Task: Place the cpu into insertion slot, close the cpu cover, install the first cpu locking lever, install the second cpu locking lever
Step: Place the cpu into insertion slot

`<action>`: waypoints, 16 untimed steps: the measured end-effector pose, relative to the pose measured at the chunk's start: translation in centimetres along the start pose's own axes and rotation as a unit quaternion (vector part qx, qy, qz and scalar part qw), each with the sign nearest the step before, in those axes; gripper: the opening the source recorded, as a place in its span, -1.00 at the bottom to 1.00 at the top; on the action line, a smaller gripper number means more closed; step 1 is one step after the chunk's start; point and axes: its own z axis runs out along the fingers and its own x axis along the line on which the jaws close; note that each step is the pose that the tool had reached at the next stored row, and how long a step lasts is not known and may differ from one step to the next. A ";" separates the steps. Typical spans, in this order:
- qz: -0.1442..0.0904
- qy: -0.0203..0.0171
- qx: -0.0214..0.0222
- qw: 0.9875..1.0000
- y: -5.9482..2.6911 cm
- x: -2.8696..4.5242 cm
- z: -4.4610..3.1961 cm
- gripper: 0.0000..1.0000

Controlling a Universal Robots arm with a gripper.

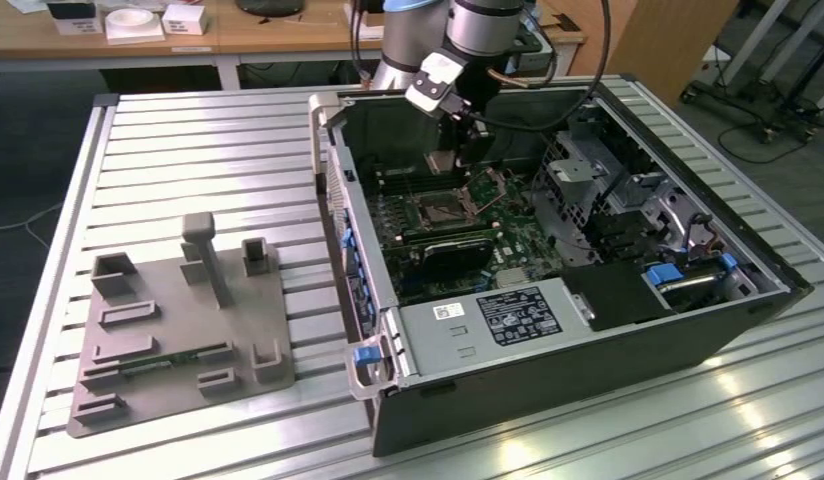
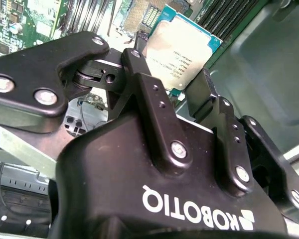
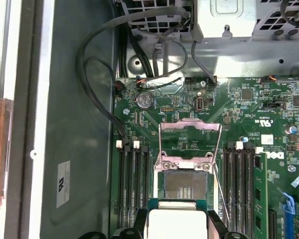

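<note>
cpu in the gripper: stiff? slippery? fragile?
Probably stiff: the cpu is a flat plate with metal top. Likely slippery: the gripper pinches only its thin edges. Small, so probably light and easily tilted.

Smooth silvery metal cpu (image 2: 183, 46), matt black end effector (image 2: 170, 74)

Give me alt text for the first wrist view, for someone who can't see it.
The gripper holds the cpu near the open insertion slot on a green motherboard. The cpu cover is swung open, and memory slots flank the slot on both sides.
</note>
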 end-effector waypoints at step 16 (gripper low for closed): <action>0.002 0.000 0.000 1.000 0.17 -0.08 2.92 0.08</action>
